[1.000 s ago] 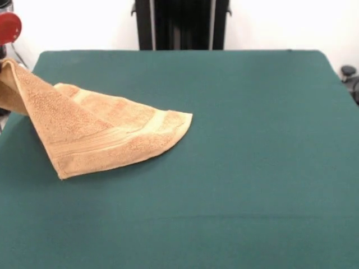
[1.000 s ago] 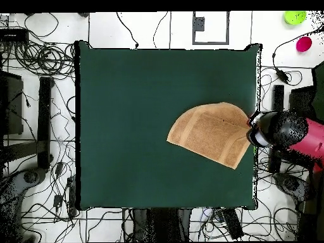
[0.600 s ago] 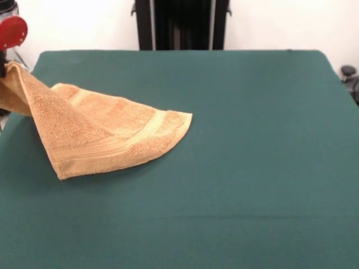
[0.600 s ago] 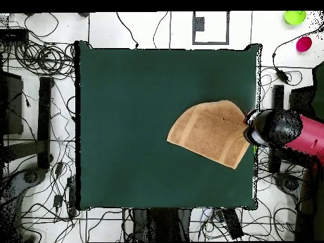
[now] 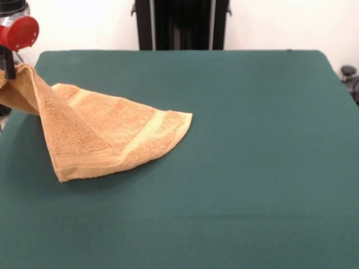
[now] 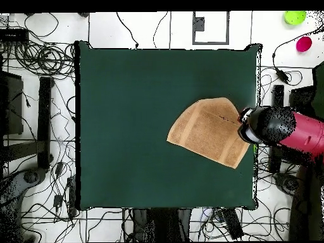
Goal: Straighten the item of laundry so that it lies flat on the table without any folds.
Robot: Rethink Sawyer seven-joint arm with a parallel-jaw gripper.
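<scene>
The item of laundry, a tan-orange terry towel, lies folded over on the left part of the green table. One of its corners is lifted off the top at the table's left edge. My gripper, under a red round part of the arm, is shut on that raised corner. From above, the towel sits near the table's right edge. There the gripper hangs over its right corner, and the arm hides the grip point.
The towel reaches close to the table's left edge in the front view. Cables cover the floor all round the table. A green object and a pink object lie on the floor at the overhead view's upper right.
The gripper has carried the raised corner inward over the table, rightward in the front view and leftward from above. The rest of the towel stays in place.
</scene>
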